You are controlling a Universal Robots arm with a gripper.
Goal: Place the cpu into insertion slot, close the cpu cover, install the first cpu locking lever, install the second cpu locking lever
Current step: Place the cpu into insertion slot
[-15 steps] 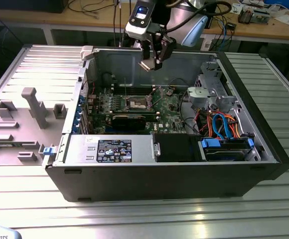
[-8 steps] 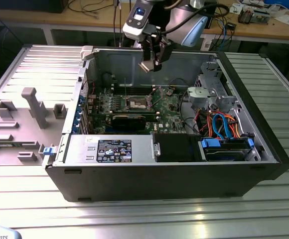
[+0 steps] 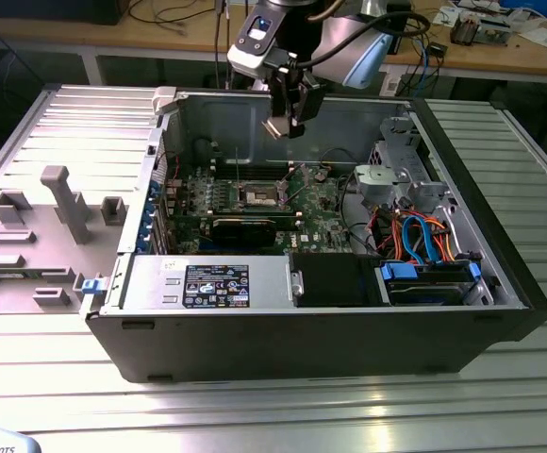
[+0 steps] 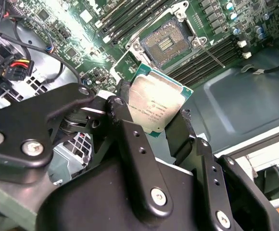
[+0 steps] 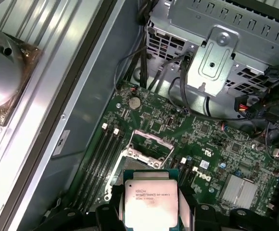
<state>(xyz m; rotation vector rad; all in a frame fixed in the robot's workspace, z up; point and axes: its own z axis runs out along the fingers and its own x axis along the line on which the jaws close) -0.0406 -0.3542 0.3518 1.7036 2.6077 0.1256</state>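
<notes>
My gripper (image 3: 286, 127) hangs over the open computer case (image 3: 500, 283), shut on the cpu (image 4: 158, 106). The chip is a flat square with a pale metal top, pinched at two opposite edges between the black fingers (image 4: 124, 113). In the first wrist view the cpu (image 5: 149, 197) sits low between the gripper (image 5: 149, 204) fingers. The insertion slot (image 4: 166, 44) is a dark square socket with a silver rim, lying bare on the green board some way below the chip. It lies mid-board (image 3: 262, 196) in the exterior view. The cpu cover (image 4: 126, 61) stands swung open at the socket's edge. A thin lever rod (image 4: 211, 54) sticks up beside it.
Long black memory slots (image 4: 130, 19) flank the socket. A silver drive cage (image 3: 396, 170) and blue and orange cables (image 3: 424, 236) fill the case toward the exterior view's right. The power supply (image 3: 207, 283) sits at the front. A grey fixture plate (image 3: 57, 217) lies outside the case.
</notes>
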